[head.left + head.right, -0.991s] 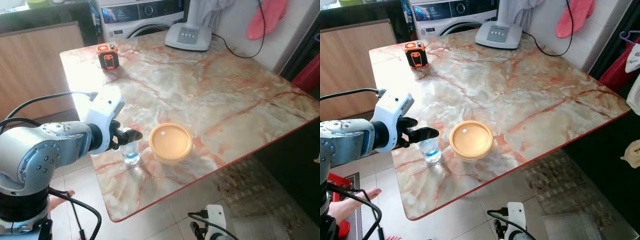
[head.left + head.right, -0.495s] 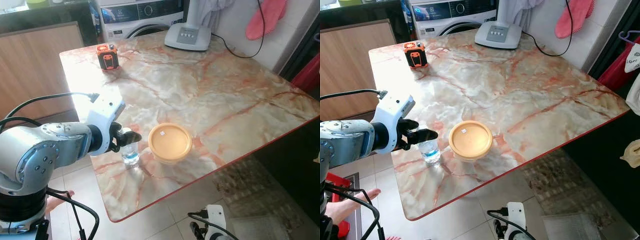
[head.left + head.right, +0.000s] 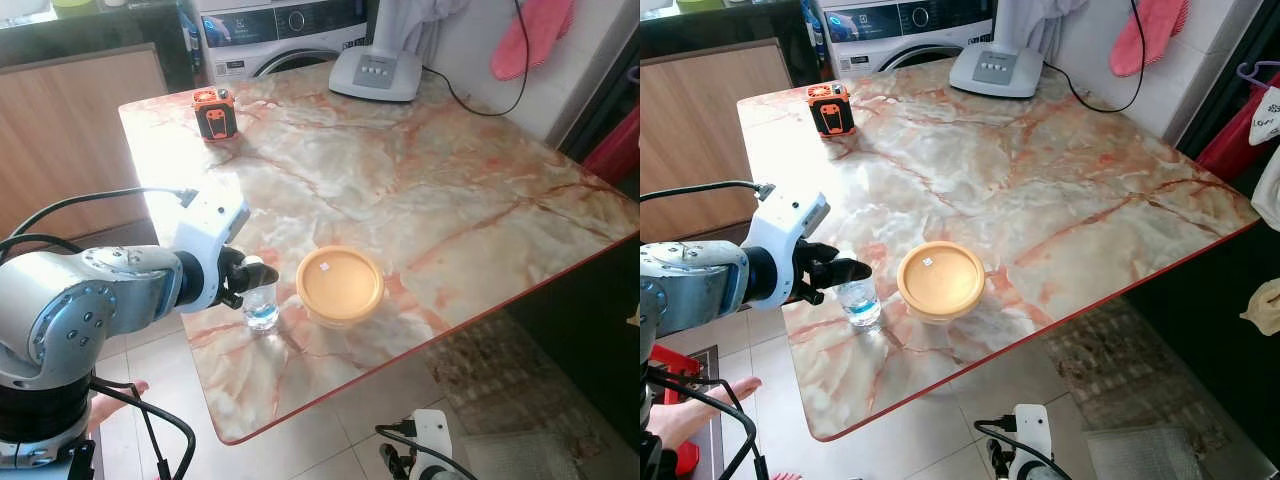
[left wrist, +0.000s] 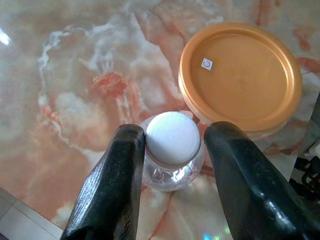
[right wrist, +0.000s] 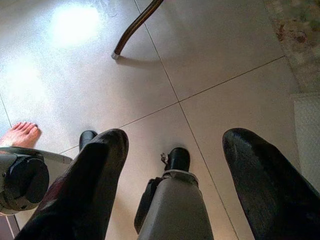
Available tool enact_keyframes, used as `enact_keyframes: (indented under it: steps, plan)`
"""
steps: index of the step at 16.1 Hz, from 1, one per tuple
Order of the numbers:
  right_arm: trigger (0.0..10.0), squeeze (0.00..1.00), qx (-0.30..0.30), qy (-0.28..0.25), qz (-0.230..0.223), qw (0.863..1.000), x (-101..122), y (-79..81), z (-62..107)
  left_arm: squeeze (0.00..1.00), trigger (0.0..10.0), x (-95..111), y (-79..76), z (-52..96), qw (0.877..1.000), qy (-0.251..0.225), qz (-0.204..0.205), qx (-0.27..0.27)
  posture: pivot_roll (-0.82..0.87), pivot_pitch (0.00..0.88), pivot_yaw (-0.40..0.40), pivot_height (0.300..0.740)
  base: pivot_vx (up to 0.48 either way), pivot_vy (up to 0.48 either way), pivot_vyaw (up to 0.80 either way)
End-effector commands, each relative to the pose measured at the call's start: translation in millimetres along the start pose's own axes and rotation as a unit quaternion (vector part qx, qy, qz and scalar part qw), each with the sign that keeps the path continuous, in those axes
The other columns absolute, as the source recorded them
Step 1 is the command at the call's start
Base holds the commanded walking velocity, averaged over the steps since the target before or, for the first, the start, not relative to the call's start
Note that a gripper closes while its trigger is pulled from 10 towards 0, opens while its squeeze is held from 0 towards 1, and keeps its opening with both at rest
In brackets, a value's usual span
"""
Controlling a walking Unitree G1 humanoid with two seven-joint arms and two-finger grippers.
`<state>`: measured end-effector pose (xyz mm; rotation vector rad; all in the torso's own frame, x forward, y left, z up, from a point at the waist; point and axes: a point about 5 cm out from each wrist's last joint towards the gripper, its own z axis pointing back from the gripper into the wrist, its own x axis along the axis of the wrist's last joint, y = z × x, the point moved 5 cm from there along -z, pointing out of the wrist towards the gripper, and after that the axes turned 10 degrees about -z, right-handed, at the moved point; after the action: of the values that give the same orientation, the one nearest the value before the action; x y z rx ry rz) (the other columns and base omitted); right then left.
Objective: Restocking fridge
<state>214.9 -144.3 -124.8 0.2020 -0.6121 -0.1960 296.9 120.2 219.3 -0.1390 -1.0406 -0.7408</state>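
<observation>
Where the marble table (image 3: pixel 420 170) ends, tiled floor (image 5: pixel 200 75) begins.
Left gripper (image 4: pixel 172 150) closing on a small bottle (image 4: pixel 173 150); right gripper (image 5: pixel 175 165) open.

Small clear bottles with a white cap (image 4: pixel 173 150): one
Round tubs with an orange lid (image 3: pixel 340 285): one
Orange-and-black devices (image 3: pixel 215 113): one
White appliance bases with buttons (image 3: pixel 377 72): one
Washing machines (image 3: pixel 280 30): one
Marble-patterned benches (image 3: pixel 450 190): one
Pink cloths hanging on the wall (image 3: pixel 532 36): one
Bare feet on the floor (image 5: pixel 19 134): one
</observation>
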Motion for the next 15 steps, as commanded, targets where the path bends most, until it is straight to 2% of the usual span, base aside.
enact_keyframes:
  steps: [1,4,5,6,7,15]
  plan:
    - [10.0,0.00,-0.006,0.009,-0.007,1.000,-5.8,-3.3,1.0,0.00,10.0,-4.5,-1.1,0.2,1.000,0.011,-0.003,-0.001,0.17,0.083,-0.025,0.740,0.000,0.000,0.00]
    - [10.0,0.00,-0.007,0.008,-0.008,1.000,-5.7,-3.3,1.0,0.00,10.0,-2.2,0.6,1.1,1.000,0.010,-0.005,0.002,0.17,0.084,-0.025,0.740,0.000,0.000,0.00]
    - [10.0,0.00,-0.007,0.008,-0.008,1.000,-5.7,-3.2,1.0,0.00,9.0,-2.3,1.0,1.3,1.000,0.010,-0.005,0.003,0.17,0.084,-0.025,0.740,0.000,0.000,0.00]
    - [10.0,0.00,-0.006,0.008,-0.008,1.000,-5.8,-3.2,1.0,0.00,2.4,-2.7,1.4,1.2,1.000,0.011,-0.005,0.005,0.17,0.084,-0.024,0.740,0.000,0.000,0.00]
    - [10.0,0.00,-0.006,0.008,-0.008,1.000,-5.8,-3.2,1.0,0.00,0.0,-2.7,1.3,1.3,1.000,0.011,-0.005,0.005,0.17,0.084,-0.025,0.740,0.000,0.000,0.00]
    - [10.0,0.00,-0.006,0.009,-0.009,1.000,-6.0,-3.1,1.0,0.00,0.0,-4.3,-2.9,-0.1,1.000,0.012,-0.006,-0.002,0.17,0.085,-0.025,0.740,0.000,0.000,0.00]
